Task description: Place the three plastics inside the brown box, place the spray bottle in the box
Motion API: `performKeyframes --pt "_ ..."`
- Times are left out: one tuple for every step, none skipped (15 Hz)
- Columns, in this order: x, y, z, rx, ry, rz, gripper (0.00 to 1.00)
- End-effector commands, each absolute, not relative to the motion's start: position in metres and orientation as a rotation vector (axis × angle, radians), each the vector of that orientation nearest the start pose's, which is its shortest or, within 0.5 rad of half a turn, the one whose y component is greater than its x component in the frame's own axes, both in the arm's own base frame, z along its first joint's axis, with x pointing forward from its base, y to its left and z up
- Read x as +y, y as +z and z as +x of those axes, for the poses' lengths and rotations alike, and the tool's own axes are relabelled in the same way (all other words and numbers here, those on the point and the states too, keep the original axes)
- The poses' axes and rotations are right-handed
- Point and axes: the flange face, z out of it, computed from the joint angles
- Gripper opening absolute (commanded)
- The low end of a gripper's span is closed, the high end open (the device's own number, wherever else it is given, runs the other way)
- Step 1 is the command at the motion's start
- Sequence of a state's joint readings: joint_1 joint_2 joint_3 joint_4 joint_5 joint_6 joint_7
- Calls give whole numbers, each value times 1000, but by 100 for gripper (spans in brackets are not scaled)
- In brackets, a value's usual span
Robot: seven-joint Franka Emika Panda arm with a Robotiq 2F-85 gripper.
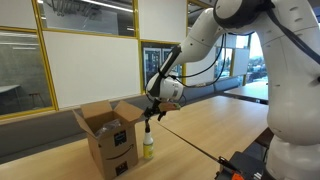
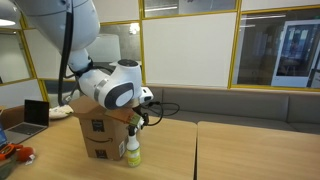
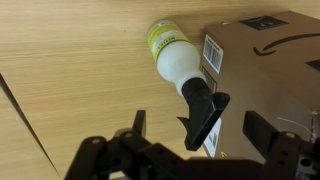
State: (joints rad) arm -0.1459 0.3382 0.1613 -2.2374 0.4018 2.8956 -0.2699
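- The small slim spray bottle [image 1: 148,146], with a white body, a yellow label and a dark narrow nozzle top, stood upright on the pale wooden table [image 1: 205,125]. It was just beside the brown cardboard box [image 1: 112,148] with raised flaps, and outside it.
- It was probably light, stiff plastic with a smooth round body that could slip. Being tall and narrow, it would tip easily at a sideways nudge.
- The safest hold looked to be the upper body just under the dark nozzle [image 3: 205,112], with one finger on each side.
- The box wall stood close by the bottle, so the finger on that side would have had little room.
- The black two-finger gripper [image 1: 152,116] hung directly above the bottle and pointed down at a slant. Its jaws were spread wide and held nothing.
- In the wrist view the nozzle lay between the fingers, with no contact visible.
- The white arm reached out over the table, its wrist bent downward.
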Motion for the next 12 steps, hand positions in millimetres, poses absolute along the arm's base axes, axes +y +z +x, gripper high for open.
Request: performKeyframes --pt "-19 234 591 168 -514 -2911 100" --pt "-20 230 595 174 -510 -2910 100" --pt "-22 226 599 180 -506 -2907 100" --pt "-23 222 602 184 -502 -2905 100" --pt "-24 219 606 189 -501 -2902 100" --pt "-24 217 610 190 -503 -2899 100" --pt "-24 215 613 189 -504 -2897 100" --pt "-24 213 616 190 -504 -2895 100" --pt "-23 212 619 190 -506 -2893 100" --pt "-23 211 621 189 -506 -2891 100" --pt "-22 210 623 187 -507 -2891 100" --pt "-22 211 625 184 -510 -2892 100"
